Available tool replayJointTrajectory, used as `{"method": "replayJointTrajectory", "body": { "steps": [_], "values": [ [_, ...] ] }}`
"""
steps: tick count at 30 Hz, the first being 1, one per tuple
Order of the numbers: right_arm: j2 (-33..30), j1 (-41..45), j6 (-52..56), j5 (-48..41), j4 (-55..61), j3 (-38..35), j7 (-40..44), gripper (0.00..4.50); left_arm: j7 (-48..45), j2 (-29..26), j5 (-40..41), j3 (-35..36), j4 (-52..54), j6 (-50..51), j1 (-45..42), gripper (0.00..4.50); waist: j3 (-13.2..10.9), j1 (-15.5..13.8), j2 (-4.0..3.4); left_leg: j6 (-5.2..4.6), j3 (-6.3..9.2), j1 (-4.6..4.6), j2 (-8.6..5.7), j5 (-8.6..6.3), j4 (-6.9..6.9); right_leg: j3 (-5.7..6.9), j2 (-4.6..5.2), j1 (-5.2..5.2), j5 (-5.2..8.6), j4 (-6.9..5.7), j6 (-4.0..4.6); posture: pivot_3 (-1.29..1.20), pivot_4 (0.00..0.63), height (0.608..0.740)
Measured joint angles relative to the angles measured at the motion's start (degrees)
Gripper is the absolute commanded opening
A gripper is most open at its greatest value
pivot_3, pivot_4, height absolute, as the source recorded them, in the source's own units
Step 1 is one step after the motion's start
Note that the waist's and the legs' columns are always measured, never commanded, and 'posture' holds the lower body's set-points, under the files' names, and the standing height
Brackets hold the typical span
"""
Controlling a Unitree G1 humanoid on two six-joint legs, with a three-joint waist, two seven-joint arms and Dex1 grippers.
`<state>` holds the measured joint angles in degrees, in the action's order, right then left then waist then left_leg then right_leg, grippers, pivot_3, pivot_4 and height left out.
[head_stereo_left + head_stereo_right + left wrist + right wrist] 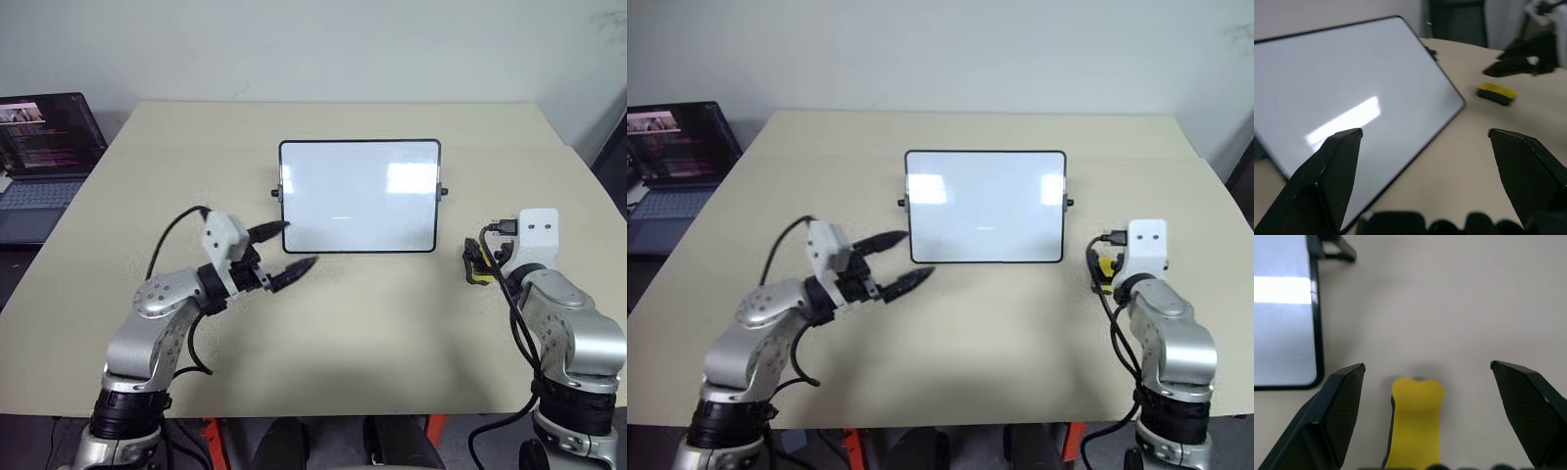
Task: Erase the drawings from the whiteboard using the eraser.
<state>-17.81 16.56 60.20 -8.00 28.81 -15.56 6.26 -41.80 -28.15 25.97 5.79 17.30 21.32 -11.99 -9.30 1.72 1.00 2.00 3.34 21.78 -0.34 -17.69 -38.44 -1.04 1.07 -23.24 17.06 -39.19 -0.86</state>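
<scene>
We are seeing the whiteboard [360,196] standing at the middle of the beige table [372,333], its glossy white face showing only glare, and the yellow eraser [1414,418] is lying on the table off the board's right edge, apart from it. Our right gripper [1427,377] is hovering over the eraser with its jaws spread wide on either side, touching nothing. Our left gripper [289,247] is hanging equally open and empty by the board's lower left corner, while a laptop [44,157] is sitting at the far left.
</scene>
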Motion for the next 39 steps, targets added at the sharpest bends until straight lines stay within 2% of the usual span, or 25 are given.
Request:
{"method": "replayJointTrajectory", "body": {
  "steps": [4, 11, 14, 16, 18, 20, 26, 30, 35, 39],
  "values": [
    [2.3, -5.3, -6.0, -0.4, 4.5, 0.2, 0.8, 4.45, 11.7, 6.4, -1.6, 1.8, 4.6, 1.8, 4.2, 4.5, 0.1, -0.1, 0.04, 0.0, 0.0, 0.0, 0.0, -0.01, -0.02, -0.01, 0.01, 0.06, -0.01, 0.04, -0.02, 0.0, 0.15, 0.74],
    [8.4, -24.5, -26.1, -1.2, 6.1, 2.4, 4.2, 4.45, 29.0, 17.6, -8.8, -0.8, 10.9, 3.4, 16.3, 4.5, 0.3, -0.2, -0.05, -0.01, -0.02, -0.07, -0.01, -0.01, -0.08, -0.06, 0.01, 0.12, -0.04, 0.02, -0.07, 0.0, 0.15, 0.74],
    [9.7, -30.0, -32.2, -1.1, 5.8, 2.8, 4.9, 4.45, 33.3, 19.2, -12.1, -2.4, 12.1, 4.1, 20.7, 4.5, 0.3, -0.1, -0.06, -0.01, -0.03, -0.11, -0.01, -0.01, -0.29, -0.08, 0.01, 0.14, -0.05, -0.23, -0.09, 0.0, 0.15, 0.74],
    [10.6, -32.0, -35.8, -1.3, 5.8, 2.8, 5.1, 4.45, 35.0, 20.2, -13.5, -3.6, 14.1, 4.1, 23.1, 4.5, 0.3, -0.1, -0.06, -0.02, -0.04, -0.32, -0.02, -0.01, -0.33, -0.09, 0.0, 0.33, -0.05, -0.29, -0.1, 0.0, 0.15, 0.74],
    [12.4, -35.3, -40.0, -1.9, 5.8, 2.9, 5.1, 4.45, 36.5, 21.8, -14.9, -5.2, 16.6, 2.8, 27.1, 4.5, 0.2, -0.1, -0.1, -0.03, 0.0, -1.06, 0.01, -0.04, -0.19, -0.05, -0.01, 1.16, 0.0, -0.04, -0.13, 0.0, 0.15, 0.74],
    [14.9, -37.9, -43.2, -2.2, 5.7, 2.9, 4.1, 4.45, 37.5, 22.8, -15.5, -5.4, 16.9, 1.7, 29.2, 4.5, 0.2, -0.1, -0.13, -0.04, 0.04, -1.4, 0.01, -0.03, 0.01, -0.03, -0.03, 1.49, 0.19, 0.19, -0.38, 0.0, 0.15, 0.74],
    [16.0, -37.0, -46.1, -2.3, 5.2, 4.2, 3.0, 4.45, 37.8, 23.5, -16.6, -6.4, 16.9, -1.0, 29.1, 4.5, 0.2, -0.1, -0.1, -0.06, -0.04, -1.56, -0.02, 0.0, -0.01, -0.11, -0.03, 1.65, 0.18, 0.22, -0.44, 0.0, 0.15, 0.74],
    [16.7, -37.7, -47.2, -1.0, 5.1, 8.0, 2.0, 4.45, 37.8, 23.5, -17.4, -7.0, 16.9, -1.9, 28.7, 4.5, 0.2, -0.2, -0.1, -0.05, -0.02, -1.6, -0.04, 0.0, 0.3, -0.11, -0.02, 1.59, 0.17, 0.25, -0.36, 0.0, 0.15, 0.74],
    [15.8, -41.3, -50.5, -0.1, 4.8, 8.3, 2.5, 4.45, 37.3, 23.3, -18.0, -7.9, 16.9, -2.0, 28.1, 4.5, 0.2, -0.2, -0.09, 0.0, 0.0, -1.57, -0.06, -0.05, 0.43, -0.1, 0.0, 1.56, 0.24, 0.31, -0.22, 0.0, 0.15, 0.74],
    [14.0, -40.1, -50.6, 0.2, 4.9, 7.7, 2.1, 4.45, 37.1, 23.4, -18.1, -9.5, 16.9, -2.0, 28.3, 4.5, 0.2, -0.1, -0.07, 0.01, -0.02, -1.55, -0.06, -0.06, 0.43, -0.12, 0.01, 1.54, 0.25, 0.33, -0.23, 0.0, 0.15, 0.74]
  ]
}}
